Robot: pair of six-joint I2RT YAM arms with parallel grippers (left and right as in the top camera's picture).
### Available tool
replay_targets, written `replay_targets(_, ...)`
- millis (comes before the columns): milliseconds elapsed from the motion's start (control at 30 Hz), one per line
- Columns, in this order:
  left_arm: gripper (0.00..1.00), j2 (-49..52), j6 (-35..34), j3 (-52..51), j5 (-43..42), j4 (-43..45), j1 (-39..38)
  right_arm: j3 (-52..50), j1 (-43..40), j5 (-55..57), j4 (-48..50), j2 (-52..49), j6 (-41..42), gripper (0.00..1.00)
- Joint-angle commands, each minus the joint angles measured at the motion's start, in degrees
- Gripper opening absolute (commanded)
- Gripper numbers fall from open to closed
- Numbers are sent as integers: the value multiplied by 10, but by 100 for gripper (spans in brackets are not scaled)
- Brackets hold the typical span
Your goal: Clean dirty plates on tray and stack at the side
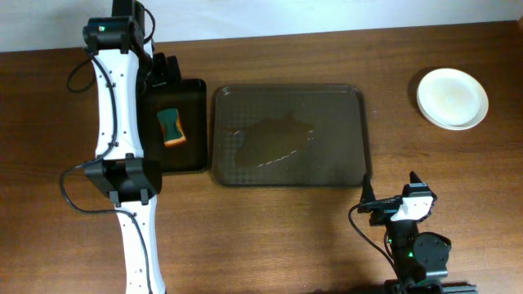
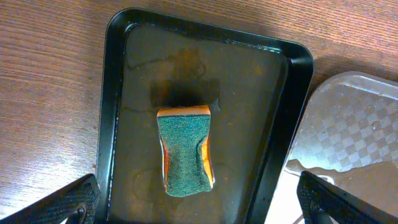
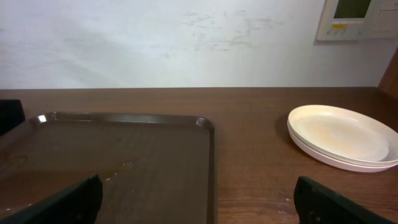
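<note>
Seemingly done: tray (image 1: 335, 114) holds no plates, only a water pool (image 1: 274, 139). Plates (image 1: 452, 98) sit stacked well right of tray, clear of the wet. Sponge (image 1: 172, 126) lies in black tray (image 1: 194, 131) just left of tray, prob. so it drips there. L gripper (image 2: 199, 202) hovers over it, jaws apart, empty. R gripper (image 1: 391, 192) sits by tray's front-right corner, jaws apart, empty.

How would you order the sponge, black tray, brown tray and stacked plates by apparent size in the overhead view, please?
1. brown tray
2. black tray, partly hidden by the left arm
3. stacked plates
4. sponge
</note>
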State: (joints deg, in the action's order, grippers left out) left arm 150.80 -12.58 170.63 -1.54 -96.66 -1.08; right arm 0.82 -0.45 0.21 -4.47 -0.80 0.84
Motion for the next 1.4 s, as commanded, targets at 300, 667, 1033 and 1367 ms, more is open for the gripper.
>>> replay_targets(300,100,-226,5,-462,0,257,-43,-5,-3,5,-2,6,-4,98)
replay_targets(667,100,-659,5,-1113,119,748,-45,-5,-3,5,-2,6,-4,98)
replay_targets(1033,100,-1003,5,-1627,132,1254,-43,-5,-3,5,-2,6,-4,98)
replay_targets(1367,100,-1356,5,-1701,132,970,17,-5,-3,5,-2,6,-4,98)
